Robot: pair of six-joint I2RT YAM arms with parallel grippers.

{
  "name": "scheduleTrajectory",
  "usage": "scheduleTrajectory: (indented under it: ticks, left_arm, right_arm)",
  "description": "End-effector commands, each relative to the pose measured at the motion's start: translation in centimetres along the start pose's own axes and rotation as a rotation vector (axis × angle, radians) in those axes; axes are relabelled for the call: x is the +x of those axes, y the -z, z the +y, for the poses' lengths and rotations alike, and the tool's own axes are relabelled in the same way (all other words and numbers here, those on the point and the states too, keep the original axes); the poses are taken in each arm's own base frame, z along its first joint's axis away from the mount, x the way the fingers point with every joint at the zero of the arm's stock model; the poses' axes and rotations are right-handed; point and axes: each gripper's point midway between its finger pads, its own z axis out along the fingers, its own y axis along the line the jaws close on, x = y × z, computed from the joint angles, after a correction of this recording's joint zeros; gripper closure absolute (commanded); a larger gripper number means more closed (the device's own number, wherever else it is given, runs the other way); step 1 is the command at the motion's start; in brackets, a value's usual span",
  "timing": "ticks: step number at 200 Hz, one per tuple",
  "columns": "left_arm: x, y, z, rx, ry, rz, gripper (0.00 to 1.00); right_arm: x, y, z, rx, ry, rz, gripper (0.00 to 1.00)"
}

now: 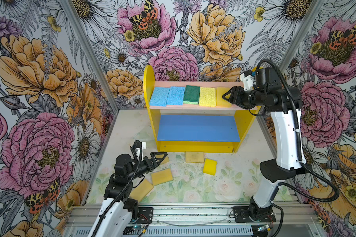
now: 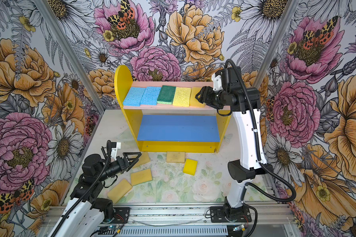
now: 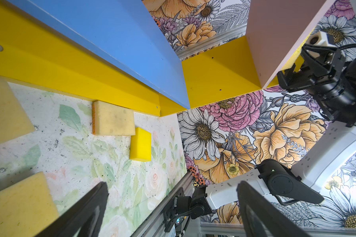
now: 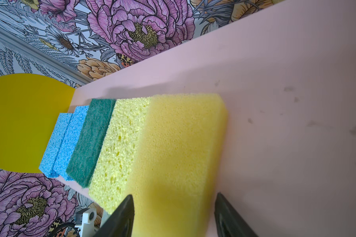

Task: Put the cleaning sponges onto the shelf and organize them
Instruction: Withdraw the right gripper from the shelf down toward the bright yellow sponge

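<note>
Pink and blue boards are carried between the yellow round-topped side panels of the shelf point(image 1: 149, 78), which is stood at the back of the table point(image 1: 224, 184). On the pink upper board point(image 1: 193, 107) five of the cleaning sponges are laid flat in a close row. From the left of both top views these are a first light blue sponge point(image 1: 159, 96), a second light blue sponge point(image 1: 175, 95), a dark green sponge point(image 1: 191, 94), a porous pale yellow sponge point(image 1: 207, 96) and, at the right end, a tan-yellow shelf sponge point(image 4: 179, 143). The right gripper point(image 1: 224, 96) is held slanting downward at the right end of that board. Its jaws are parted to either side of the near end of the tan-yellow shelf sponge, which is seen lying flat on the board in the right wrist view. Below it, the blue lower board point(image 1: 197, 128) is seen. Five more sponges lie on the table in front of the shelf. A stained tan-yellow sponge point(image 1: 194, 157) is set against the yellow base rail, and a small bright yellow sponge point(image 1: 210, 166) lies just beside it. A middle tan-yellow sponge point(image 1: 161, 176) and a front tan-yellow sponge point(image 1: 141, 189) are found near the left arm. A half-hidden tan-yellow sponge point(image 1: 165, 160) shows beneath the left gripper point(image 1: 162, 155), which is held above the table near the shelf's front left corner, jaws spread wide and gripping nothing.
</note>
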Motion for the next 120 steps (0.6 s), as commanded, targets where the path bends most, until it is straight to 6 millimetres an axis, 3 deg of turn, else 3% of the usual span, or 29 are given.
scheduleTrajectory:
  ticks: [1,63,120]
  left_arm:
    - [0.2,0.2,-0.1,0.009,0.002,0.009,0.01]
    - [0.1,0.2,-0.3,0.011,-0.001,0.006,0.01]
    - [0.0,0.3,-0.5,0.015,-0.006,0.004,0.01]
  right_arm:
    - [-0.8,-0.6,0.5,-0.039,0.018,-0.013,0.36]
    - [-1.1,0.2,0.5,-0.027,0.041,-0.040,0.34]
    - [-1.7,3.8,0.6,0.012,0.075,-0.134,0.33]
